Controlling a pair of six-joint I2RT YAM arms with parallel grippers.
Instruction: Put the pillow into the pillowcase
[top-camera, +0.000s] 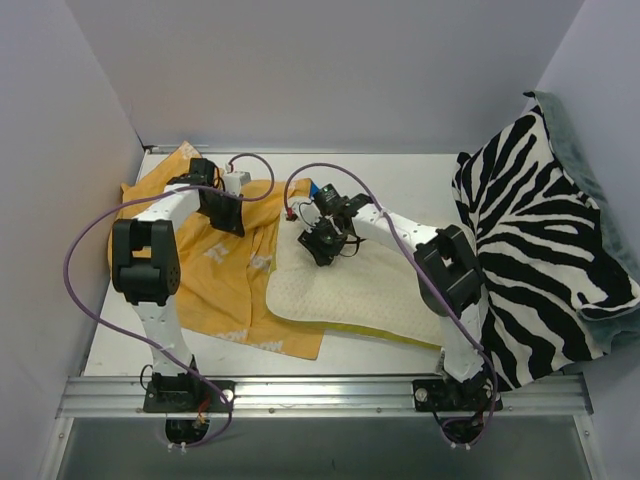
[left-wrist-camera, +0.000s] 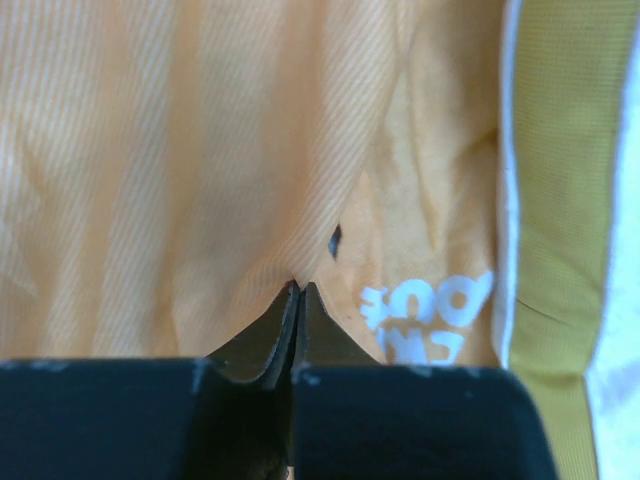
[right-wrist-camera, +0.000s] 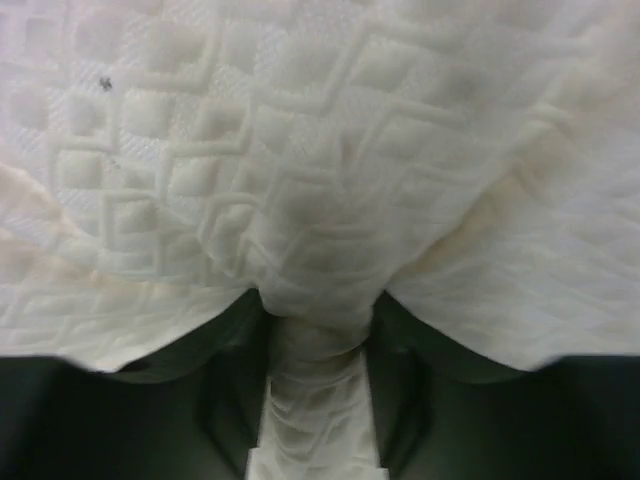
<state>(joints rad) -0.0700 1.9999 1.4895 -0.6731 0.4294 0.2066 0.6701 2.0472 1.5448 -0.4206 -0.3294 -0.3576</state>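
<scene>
The mustard-orange pillowcase lies flat on the left half of the table, with white lettering patches. The cream quilted pillow lies to its right, its left edge over the pillowcase. My left gripper is shut and pinches a fold of the pillowcase at its tips. My right gripper is closing on a bunched fold of the pillow at the pillow's far left corner; the cloth fills the gap between its jaws.
A zebra-striped blanket hangs over the right wall and the table's right side. White walls enclose the table on the left, back and right. A metal rail runs along the near edge.
</scene>
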